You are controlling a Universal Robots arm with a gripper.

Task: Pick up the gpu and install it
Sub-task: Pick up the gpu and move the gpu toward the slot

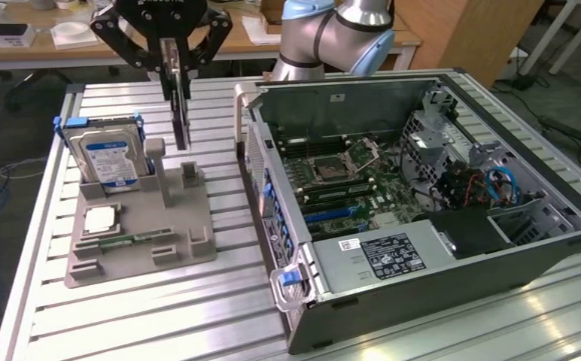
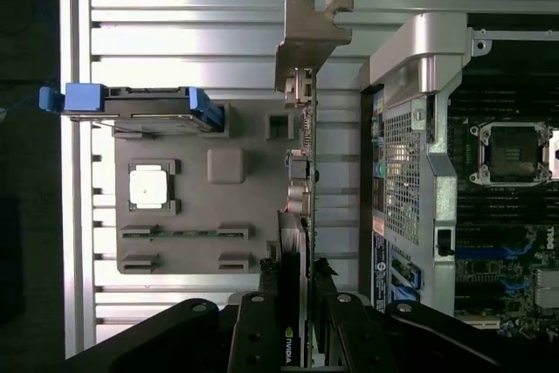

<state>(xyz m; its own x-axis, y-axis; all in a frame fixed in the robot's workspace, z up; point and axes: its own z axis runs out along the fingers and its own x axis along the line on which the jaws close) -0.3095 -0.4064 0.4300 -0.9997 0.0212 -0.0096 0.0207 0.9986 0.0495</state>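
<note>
**GPU in jaws, above holder**

**Item 1: gpu (image 1: 180, 113).** The jaws are gripping it at its upper edge, closed narrow on the thin card with one finger pressing on each flat face. The card is hanging upright and edge-on over the far right part of the grey holder (image 1: 160, 226), as the exterior view shows it. Whether its lower edge is touching the holder cannot be told. In the wrist view the gpu (image 2: 306, 172) is showing as a thin dark strip running away from the fingers (image 2: 258, 329). Its silver bracket (image 2: 310, 37) is reaching out past the holder's edge, over the slats.

**Item 2: holder.** It is sitting on the slatted bench (image 1: 170, 316), on the exterior view's left of the case (image 1: 421, 248). A hard drive (image 1: 107, 154) with blue rails is standing upright in its far left slot. A square chip (image 1: 100, 219) is lying flat in a pocket nearer the camera. A memory stick (image 1: 130, 241) is lying in a slot just beside it.

**Item 3: case.** It is lying on its side with the panel off and the motherboard (image 1: 341, 180) facing up. The gpu is hanging apart from it, on the exterior view's left.
</note>
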